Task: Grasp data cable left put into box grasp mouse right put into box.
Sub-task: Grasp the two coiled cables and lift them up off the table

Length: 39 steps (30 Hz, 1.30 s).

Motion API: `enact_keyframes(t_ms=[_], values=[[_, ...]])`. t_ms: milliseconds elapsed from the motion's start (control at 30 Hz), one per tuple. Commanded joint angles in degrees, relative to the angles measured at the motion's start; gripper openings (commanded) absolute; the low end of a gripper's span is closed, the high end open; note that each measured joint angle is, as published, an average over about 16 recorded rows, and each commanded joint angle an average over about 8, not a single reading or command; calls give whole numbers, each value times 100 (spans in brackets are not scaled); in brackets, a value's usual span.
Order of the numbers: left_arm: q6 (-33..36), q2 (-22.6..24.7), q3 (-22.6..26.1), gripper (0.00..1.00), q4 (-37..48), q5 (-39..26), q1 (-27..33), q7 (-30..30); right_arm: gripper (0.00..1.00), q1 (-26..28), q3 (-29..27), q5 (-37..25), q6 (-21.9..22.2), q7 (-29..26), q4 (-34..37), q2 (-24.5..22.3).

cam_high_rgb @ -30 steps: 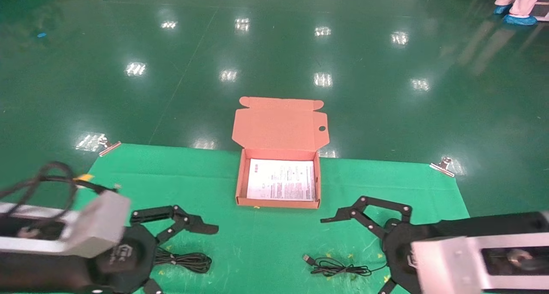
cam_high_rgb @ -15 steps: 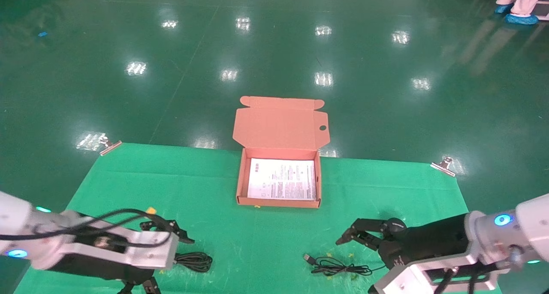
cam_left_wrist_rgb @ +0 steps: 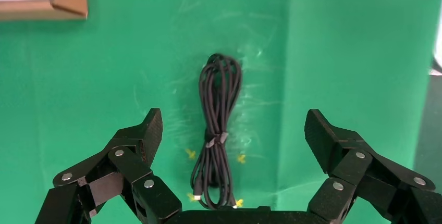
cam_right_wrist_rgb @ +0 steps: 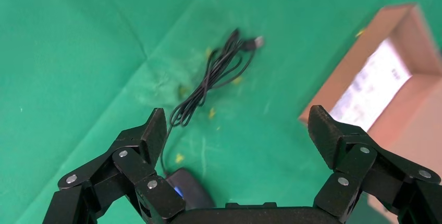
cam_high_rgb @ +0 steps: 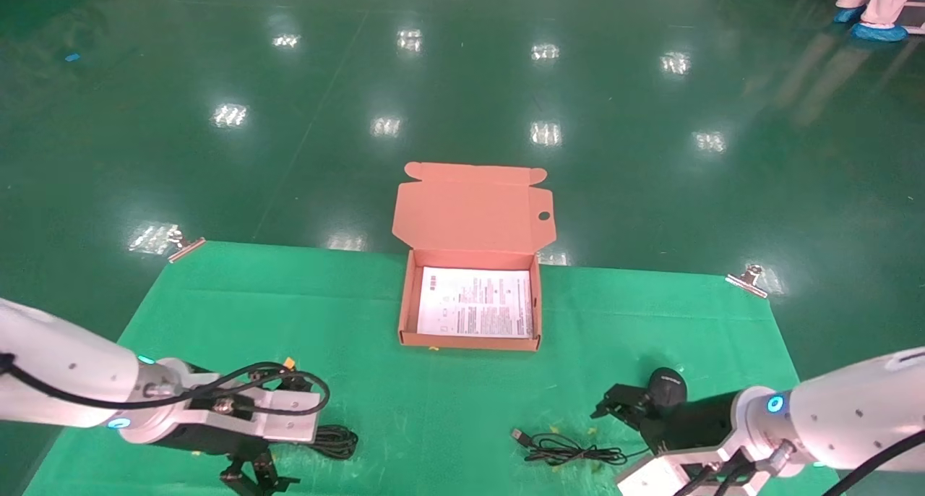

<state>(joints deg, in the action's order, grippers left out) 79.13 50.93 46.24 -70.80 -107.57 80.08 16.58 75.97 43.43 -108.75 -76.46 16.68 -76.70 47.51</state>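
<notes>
Salmon-orange cardboard marks the box [cam_high_rgb: 470, 340], which is seen at the centre of the head view with its lid flap folded back and only a printed sheet [cam_high_rgb: 475, 312] inside; neither item has been packed yet. The data cable [cam_left_wrist_rgb: 218, 130] is found bundled on the green mat [cam_high_rgb: 433, 409] at lower left, between the spread, empty jaws of the left gripper [cam_left_wrist_rgb: 232, 135] in the left wrist view, untouched. At lower right, the mouse [cam_right_wrist_rgb: 188, 194] is seen just beneath the right gripper [cam_right_wrist_rgb: 240, 135], whose jaws are likewise spread and empty, its USB cord [cam_high_rgb: 567, 450] trailing to the left. Both grasps and both placements are judged still to be done.
</notes>
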Motion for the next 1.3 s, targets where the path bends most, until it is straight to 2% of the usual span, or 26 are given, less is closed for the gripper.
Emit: enact_keyframes(t_ms=[33,167,300,633,700,800,833,900,933,967,1067,1100,1300], values=[[-155,115,76,100,103,-245,-52,76,100,-141,69,-262,167,-195,3,56],[-454,327,129,100,636,-455,-136,98,100,-290,98,-455,335,-655,243,235],[-676,517,150,100,1280,-533,-177,50,100,-336,125,-536,459,-874,701,476],[-1258,798,56,100,2644,-462,-179,-401,100,-182,167,-665,840,-808,1986,1063],[-1363,833,35,86,2824,-443,-170,-510,100,-171,192,-739,954,-737,2142,1147],[-1485,876,17,48,3022,-429,-155,-647,99,-163,222,-831,1102,-675,2352,1259],[-1513,888,14,36,3067,-427,-151,-686,93,-162,231,-856,1141,-664,2418,1294],[-1556,905,10,11,3135,-424,-144,-746,68,-157,246,-899,1204,-650,2528,1352],[-1579,915,8,4,3172,-425,-143,-776,55,-153,252,-914,1238,-645,2590,1382],[-1598,923,8,0,3204,-427,-142,-801,43,-149,258,-929,1267,-637,2645,1411],[-1626,939,8,0,3278,-428,-140,-849,6,-145,274,-962,1338,-605,2759,1472],[-1633,943,7,0,3294,-428,-141,-855,0,-144,276,-964,1350,-600,2781,1482],[-1643,947,7,0,3307,-428,-139,-857,0,-141,279,-971,1370,-596,2802,1493]])
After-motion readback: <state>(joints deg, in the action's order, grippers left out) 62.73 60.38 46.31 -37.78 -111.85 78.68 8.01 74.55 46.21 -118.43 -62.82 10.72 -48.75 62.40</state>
